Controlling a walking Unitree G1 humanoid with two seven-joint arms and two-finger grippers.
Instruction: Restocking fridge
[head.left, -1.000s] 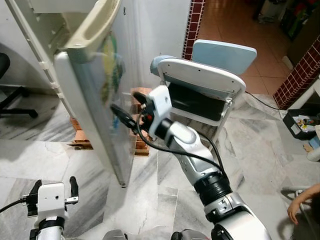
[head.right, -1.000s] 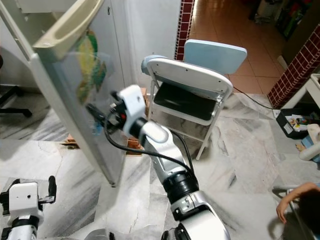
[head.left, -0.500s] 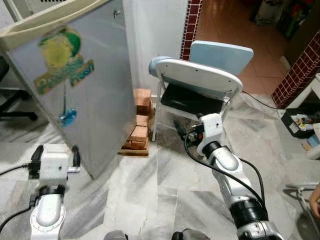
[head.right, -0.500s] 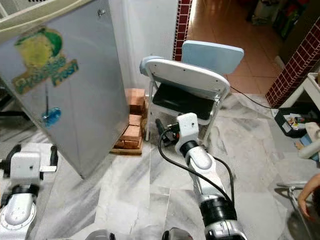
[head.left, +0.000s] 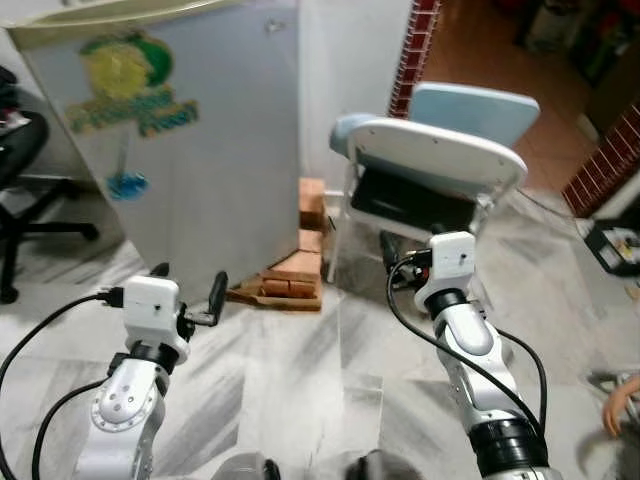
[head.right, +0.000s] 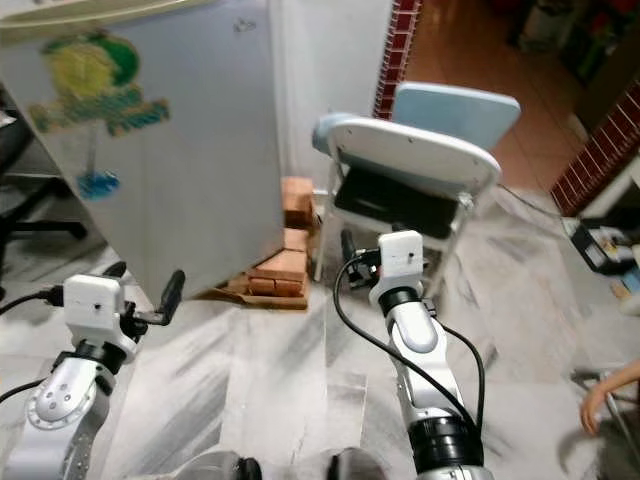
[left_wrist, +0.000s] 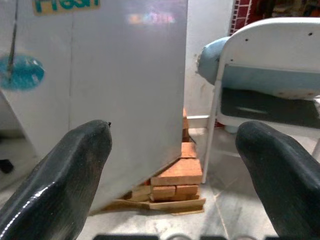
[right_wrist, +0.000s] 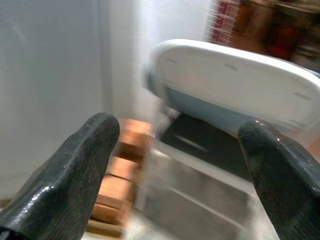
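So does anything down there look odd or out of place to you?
Yes: a stack of orange-brown bricks lies on a flat board on the grey marble floor, at the corner of the silver fridge, beside the white folding chair. Loose bricks are an unusual thing to find beside a kitchen appliance.

From the head my two eye views look forward and down at the marble floor (head.left: 300, 370), and both share the grey fridge door (head.left: 200, 150), the folding chair (head.left: 435, 175) and the brick stack (head.left: 300, 270). My left wrist camera looks close along its hand (left_wrist: 172, 165) toward the door and bricks. My right wrist camera faces the chair from near, blurred.
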